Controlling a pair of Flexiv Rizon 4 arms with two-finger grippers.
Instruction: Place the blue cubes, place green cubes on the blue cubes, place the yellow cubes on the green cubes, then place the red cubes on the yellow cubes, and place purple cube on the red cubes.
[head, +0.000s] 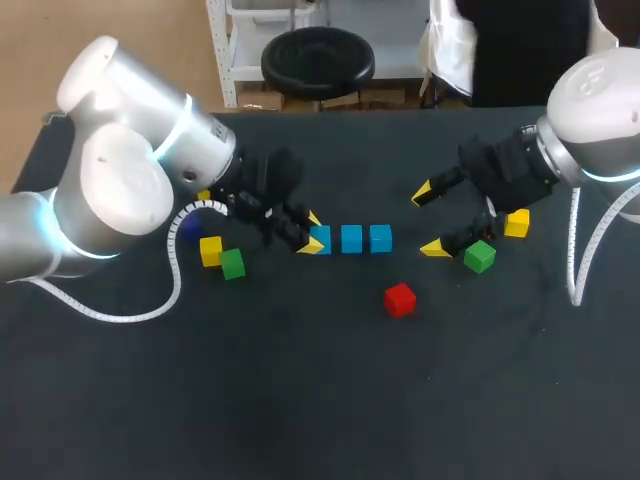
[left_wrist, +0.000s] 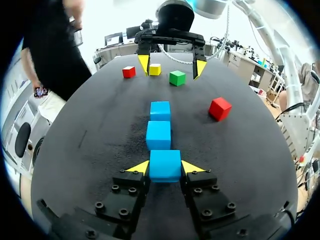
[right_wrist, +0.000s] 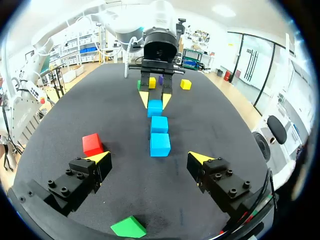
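Head view: left hand (head: 313, 231) grips end blue cube (head: 322, 239), red cube (head: 399, 299) nearby.

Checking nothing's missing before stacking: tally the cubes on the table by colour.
Blue cubes: 3
Green cubes: 2
Yellow cubes: 3
Red cubes: 2
Purple cube: 1
Total: 11

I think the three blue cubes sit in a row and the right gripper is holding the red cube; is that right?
Not quite: the right gripper is open and holds nothing. The red cube lies loose beside one of its fingers, as the right wrist view shows. The blue cubes do sit in a row.
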